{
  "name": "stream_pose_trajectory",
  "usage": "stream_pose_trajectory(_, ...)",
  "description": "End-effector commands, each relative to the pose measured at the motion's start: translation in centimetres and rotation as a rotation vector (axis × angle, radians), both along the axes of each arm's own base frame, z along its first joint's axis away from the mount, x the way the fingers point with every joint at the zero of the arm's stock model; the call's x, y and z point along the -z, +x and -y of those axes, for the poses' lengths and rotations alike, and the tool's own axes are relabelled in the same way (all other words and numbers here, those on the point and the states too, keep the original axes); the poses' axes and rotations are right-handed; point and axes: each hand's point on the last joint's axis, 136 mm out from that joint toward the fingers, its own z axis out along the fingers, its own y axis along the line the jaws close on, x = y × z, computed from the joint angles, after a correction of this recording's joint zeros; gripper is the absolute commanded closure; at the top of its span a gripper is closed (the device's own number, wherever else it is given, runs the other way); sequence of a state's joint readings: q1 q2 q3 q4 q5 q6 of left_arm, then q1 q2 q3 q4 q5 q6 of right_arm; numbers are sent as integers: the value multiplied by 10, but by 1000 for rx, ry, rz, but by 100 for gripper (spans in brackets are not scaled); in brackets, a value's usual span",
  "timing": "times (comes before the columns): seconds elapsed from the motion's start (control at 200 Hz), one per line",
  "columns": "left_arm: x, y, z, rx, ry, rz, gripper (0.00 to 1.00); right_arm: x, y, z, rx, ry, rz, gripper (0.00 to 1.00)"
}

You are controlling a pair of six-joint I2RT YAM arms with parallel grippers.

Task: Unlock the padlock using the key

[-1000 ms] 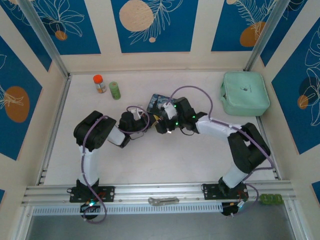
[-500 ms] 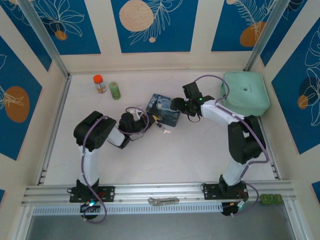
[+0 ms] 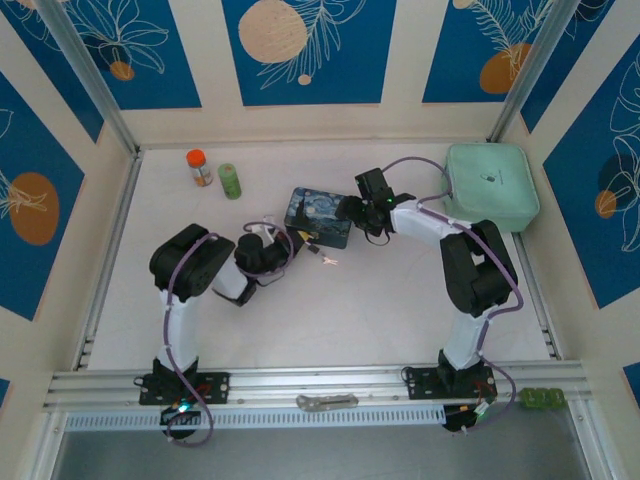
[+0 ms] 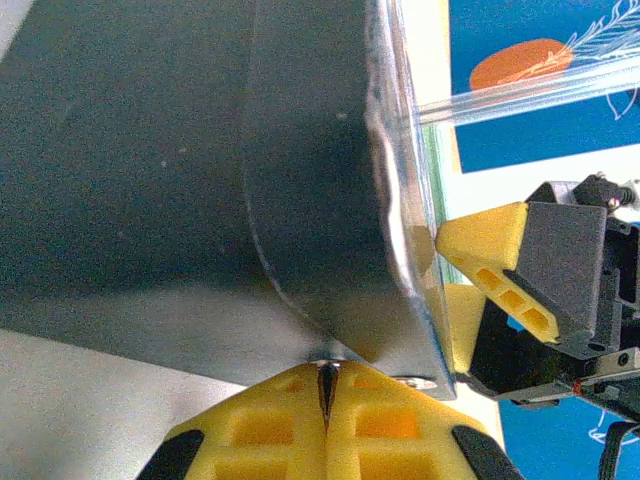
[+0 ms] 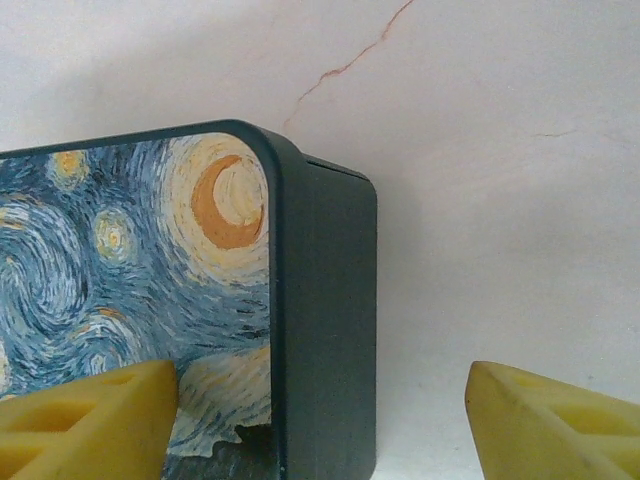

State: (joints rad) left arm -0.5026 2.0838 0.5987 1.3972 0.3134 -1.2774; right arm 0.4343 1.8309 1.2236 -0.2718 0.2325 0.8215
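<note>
One white table (image 3: pixel 300 310) lies under my two arms, left arm (image 3: pixel 185 268) and right arm (image 3: pixel 478 268), both bent in toward the middle. One mint-green case (image 3: pixel 490 186) sits at the far right corner. One tin (image 3: pixel 318 217) with a starry painted lid lies flat near the centre, between my two grippers. My right gripper (image 5: pixel 322 400) stands wide open over the tin's corner, one yellow finger (image 5: pixel 90 420) above the lid, the other out over bare table; it grips nothing. My left gripper (image 4: pixel 327 400) is closed, its pads pressed together against the tin's dark side wall; something small is pinched between them. Far left stand one orange-capped bottle (image 3: pixel 198 167) and one green roll (image 3: pixel 229 180), just beside each other. One silver metal piece (image 3: pixel 327 402) rests on the near rail. One tiny pale key (image 3: pixel 328 261) hangs from my left gripper's fingertips just in front of the tin.
</note>
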Motion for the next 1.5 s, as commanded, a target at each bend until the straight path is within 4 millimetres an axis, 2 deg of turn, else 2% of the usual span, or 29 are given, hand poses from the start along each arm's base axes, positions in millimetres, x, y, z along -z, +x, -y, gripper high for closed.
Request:
stream_pose_trajectory(0.0,5,-1,-19,-95,30,-8,100,37,-19,22,75,-88,-100,25)
stream_pose_trajectory(0.215,19,-6,-42,-186,53,-58,100,37,-21,26,81,-104,-98,25)
stream_pose_trajectory(0.34,20,-5,-48,-219,52,-67,100,37,-20,26,82,-107,-94,26)
stream_pose_trajectory(0.395,16,-3,-51,-237,54,-55,100,37,-21,24,75,-106,-93,26)
stream_pose_trajectory(0.53,-10,3,-50,-277,64,36,100,37,-22,18,62,-119,-87,27)
stream_pose_trajectory(0.61,-18,4,-52,-314,64,60,100,37,-23,16,61,-115,-86,27)
stream_pose_trajectory(0.755,-5,4,-63,-415,40,-6,100,37,-22,13,57,-117,-85,27)
stream_pose_trajectory(0.92,-8,-3,-74,-512,40,-5,100,36,-22,12,52,-124,-78,28)
stream_pose_trajectory(1.31,5,-10,-95,-640,-1,-73,100,31,-18,7,41,-137,-61,28)
stream_pose_trajectory(1.405,5,-10,-94,-636,2,-73,100,30,-17,5,35,-137,-56,28)
stream_pose_trajectory(1.495,7,-7,-82,-582,-1,-77,100,21,-15,1,16,-123,-28,28)
